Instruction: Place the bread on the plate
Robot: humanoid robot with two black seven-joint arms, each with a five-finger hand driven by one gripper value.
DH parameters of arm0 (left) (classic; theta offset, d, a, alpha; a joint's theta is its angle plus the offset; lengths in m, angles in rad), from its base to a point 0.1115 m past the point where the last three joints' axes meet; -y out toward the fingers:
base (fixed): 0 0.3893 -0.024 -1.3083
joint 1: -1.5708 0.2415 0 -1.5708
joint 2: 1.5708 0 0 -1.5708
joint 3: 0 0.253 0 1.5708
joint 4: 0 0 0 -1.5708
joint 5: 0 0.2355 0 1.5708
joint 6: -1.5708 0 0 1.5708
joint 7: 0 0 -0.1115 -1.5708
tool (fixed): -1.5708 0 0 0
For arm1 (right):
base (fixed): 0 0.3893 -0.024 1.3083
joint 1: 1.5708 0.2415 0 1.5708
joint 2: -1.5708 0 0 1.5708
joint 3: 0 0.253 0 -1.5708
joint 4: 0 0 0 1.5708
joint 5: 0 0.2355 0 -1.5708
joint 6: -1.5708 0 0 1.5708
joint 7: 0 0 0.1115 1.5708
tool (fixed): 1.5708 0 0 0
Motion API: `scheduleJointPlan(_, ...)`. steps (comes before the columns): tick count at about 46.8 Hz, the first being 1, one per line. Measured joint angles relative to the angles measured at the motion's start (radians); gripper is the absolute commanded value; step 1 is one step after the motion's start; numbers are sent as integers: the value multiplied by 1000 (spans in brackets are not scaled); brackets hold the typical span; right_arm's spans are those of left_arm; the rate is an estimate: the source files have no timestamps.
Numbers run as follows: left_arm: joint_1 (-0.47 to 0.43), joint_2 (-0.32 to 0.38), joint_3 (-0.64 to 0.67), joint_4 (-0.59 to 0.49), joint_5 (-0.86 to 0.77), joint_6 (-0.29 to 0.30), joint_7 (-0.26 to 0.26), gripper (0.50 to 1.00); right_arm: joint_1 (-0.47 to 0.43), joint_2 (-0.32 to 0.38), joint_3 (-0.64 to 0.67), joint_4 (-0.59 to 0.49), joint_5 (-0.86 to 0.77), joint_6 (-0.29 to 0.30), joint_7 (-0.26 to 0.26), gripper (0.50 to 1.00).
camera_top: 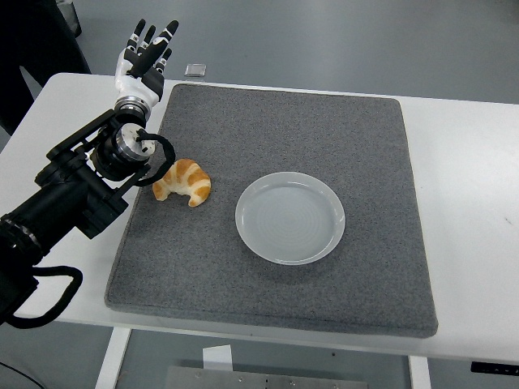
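Head view: left robot hand (146, 53) is held spread, grasping nothing, beyond the croissant (183, 182); white plate (289, 217) is seen empty

Lab or robot test room, not a home. White surface (470, 186) on plain metal legs, standing on a bare grey-blue floor (324, 40). Grey felt mat (324, 138) laid out as a work area, with only a croissant (185, 183) and a white plate (289, 217) on it as props. Black robot arm (73, 194) with cabling reaches in from the left.
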Motion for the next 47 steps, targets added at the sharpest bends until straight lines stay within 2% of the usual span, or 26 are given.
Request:
scheduleJointPlan(18, -13, 10, 67, 20, 11, -15, 2, 996, 0, 0, 0, 0, 0, 0, 0, 952)
scheduleJointPlan(29, -63, 19, 145, 65, 77, -3, 2, 996, 1, 0, 0, 0, 0, 0, 0, 952)
scheduleJointPlan(37, -109, 60, 259, 64, 240, -2, 2, 996, 0, 0, 0, 0, 0, 0, 0, 952)
scheduleJointPlan(47, -134, 141, 343, -2, 395, -16, 13, 996, 0, 0, 0, 0, 0, 0, 0, 952)
